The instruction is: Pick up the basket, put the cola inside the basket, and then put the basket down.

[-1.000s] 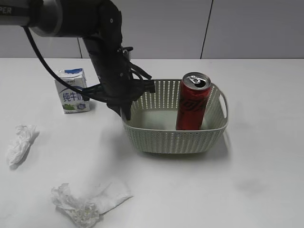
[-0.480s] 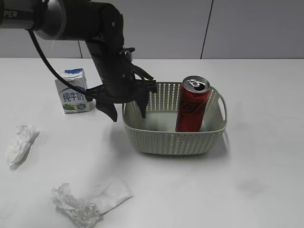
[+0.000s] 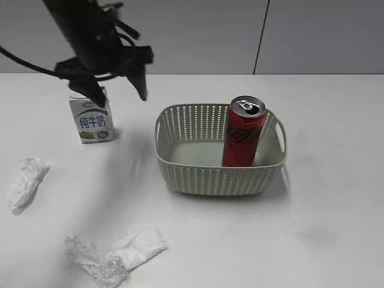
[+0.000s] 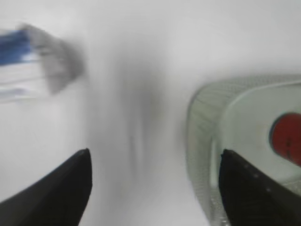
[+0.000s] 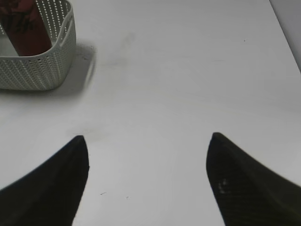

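The sage-green basket (image 3: 204, 174) stands on the white table, right of centre. The red cola can (image 3: 243, 133) stands upright inside it, at its right side. My left gripper (image 3: 120, 96) is open and empty, raised above the table to the left of the basket and clear of it. In the blurred left wrist view the basket (image 4: 202, 141) and the cola (image 4: 287, 139) lie at the right and my left gripper (image 4: 154, 157) holds nothing. My right gripper (image 5: 148, 143) is open over bare table. The basket (image 5: 42, 70) with the cola (image 5: 26, 26) shows at that view's top left.
A blue-and-white milk carton (image 3: 91, 120) stands left of the basket, under the left arm. A crumpled tissue (image 3: 27, 180) lies at the far left. Another crumpled tissue (image 3: 114, 255) lies at the front. The table's right edge (image 5: 287, 42) runs along the right wrist view.
My left gripper opened off the basket's left rim, then rose up and to the left. The basket and the cola stay on the table.
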Motion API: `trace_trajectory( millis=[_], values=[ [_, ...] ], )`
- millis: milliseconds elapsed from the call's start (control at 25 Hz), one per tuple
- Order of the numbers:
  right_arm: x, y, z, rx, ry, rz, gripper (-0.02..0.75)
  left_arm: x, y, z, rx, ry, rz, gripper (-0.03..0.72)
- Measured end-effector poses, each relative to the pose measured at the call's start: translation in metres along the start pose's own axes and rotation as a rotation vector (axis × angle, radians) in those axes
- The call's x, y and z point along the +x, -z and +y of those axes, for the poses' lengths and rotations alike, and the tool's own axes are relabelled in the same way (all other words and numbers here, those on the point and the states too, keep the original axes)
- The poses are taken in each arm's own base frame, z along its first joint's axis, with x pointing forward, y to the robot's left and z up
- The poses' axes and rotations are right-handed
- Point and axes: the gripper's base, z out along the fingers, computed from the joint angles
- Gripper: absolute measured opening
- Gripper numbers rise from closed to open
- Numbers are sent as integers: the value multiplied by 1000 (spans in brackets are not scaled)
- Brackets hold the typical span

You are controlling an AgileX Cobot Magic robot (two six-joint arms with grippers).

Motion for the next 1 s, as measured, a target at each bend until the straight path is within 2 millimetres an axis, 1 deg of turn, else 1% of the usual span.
trace_trajectory(
  millis=[120,160,280,400,440,520,600,680,840,1000],
  values=[
    [0,0,0,0,0,0,591,-7,31,31,-11,3,-17,635],
    [0,0,0,0,0,0,591,-10,41,48,-20,17,-16,632],
    [0,0,0,0,0,0,591,-16,63,89,-38,38,-32,627],
    [0,0,0,0,0,0,591,-21,81,129,-56,99,-70,619],
    [0,0,0,0,0,0,591,-21,87,141,-62,109,-84,616],
    [0,0,0,0,0,0,591,-20,100,157,-71,119,-112,608],
    [0,0,0,0,0,0,591,-18,113,167,-79,122,-140,598],
    [0,0,0,0,0,0,591,-15,123,169,-84,107,-163,592],
    [0,0,0,0,0,0,591,-7,143,156,-100,28,-209,589],
    [0,0,0,0,0,0,591,7,175,141,-143,-48,-285,589]
  ],
)
